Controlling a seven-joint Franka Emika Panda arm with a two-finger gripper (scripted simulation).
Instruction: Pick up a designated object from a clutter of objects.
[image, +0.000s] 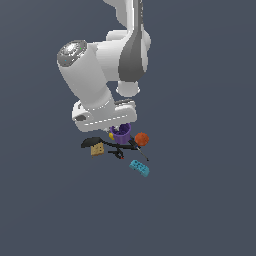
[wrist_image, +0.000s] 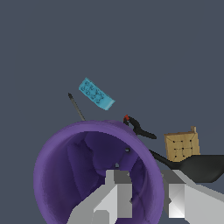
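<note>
Clearly, the small round purple cup (wrist_image: 94, 170) is pinched at its rim by the gripper (wrist_image: 146, 199), one finger inside the dark hollow, one outside. A straight, slow lift is advised, so the thin wall is not slipped from. Its ribbed sides taper; the cyan studded brick (wrist_image: 96, 93) lies well beyond the fingers.

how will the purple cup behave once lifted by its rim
The purple cup is hollow and thin-walled, so probably light. One finger sits inside and one outside the wall, so it may tilt. Its round tapered body would likely roll if dropped.
</note>
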